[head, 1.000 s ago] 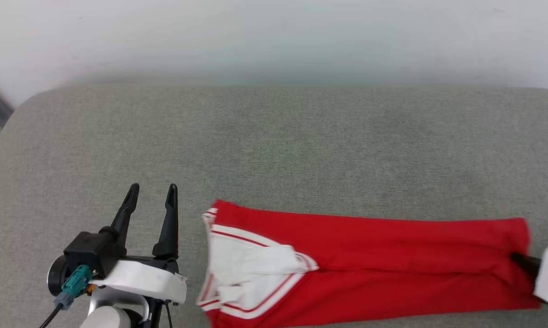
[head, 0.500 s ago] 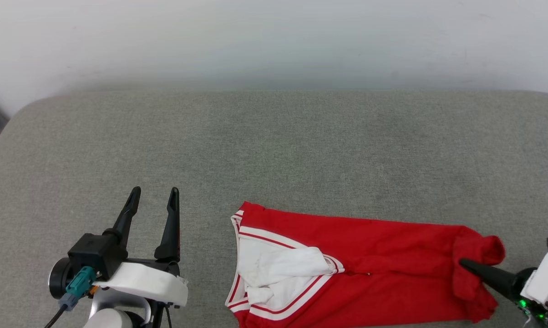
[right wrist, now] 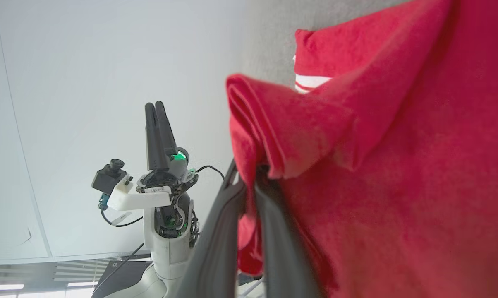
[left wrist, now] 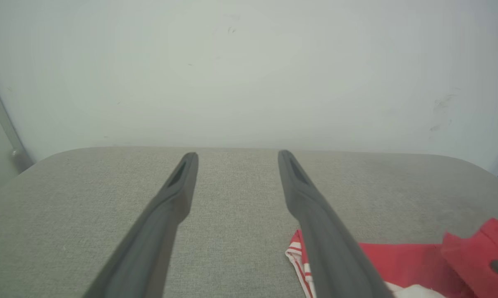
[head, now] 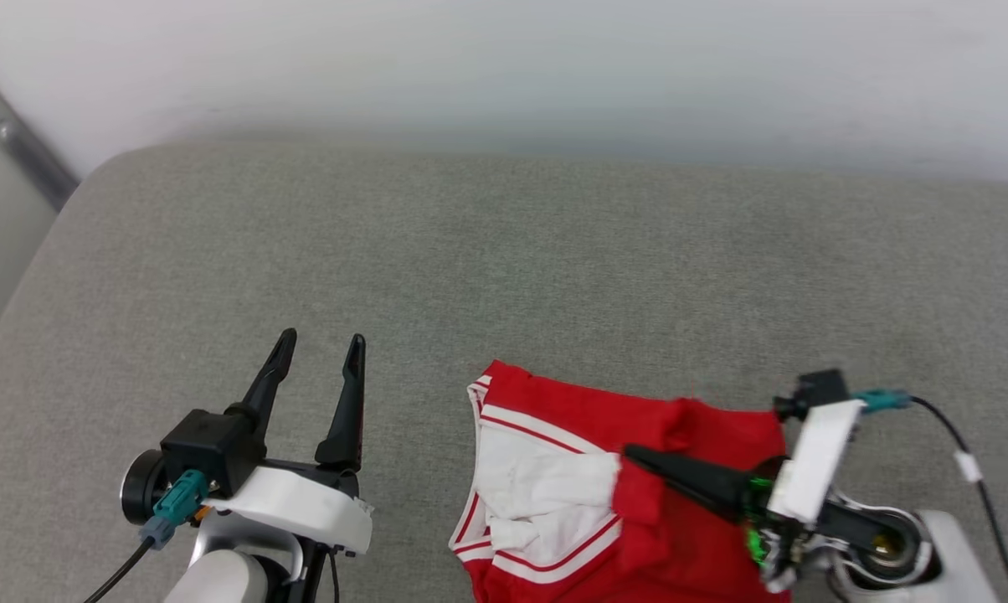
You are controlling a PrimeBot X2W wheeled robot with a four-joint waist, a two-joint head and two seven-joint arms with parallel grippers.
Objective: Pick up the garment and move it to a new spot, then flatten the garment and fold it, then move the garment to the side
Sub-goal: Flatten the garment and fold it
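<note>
R gripper (head: 634, 456) pinches garment (head: 571, 410) hem, doubled over toward 9 o'clock; long axis runs 3–9. L gripper (head: 321, 342) spread, empty, at 9 o'clock of collar end.

Carried from the right edge toward lower centre of the head view in the clamped right gripper (head: 630, 455), hem (head: 642, 502) of the red jersey (head: 705, 431) lifted, doubled back against the white sleeve (head: 537, 486), much shorter across the cushion (head: 504, 276), camera itself shifted.
</note>
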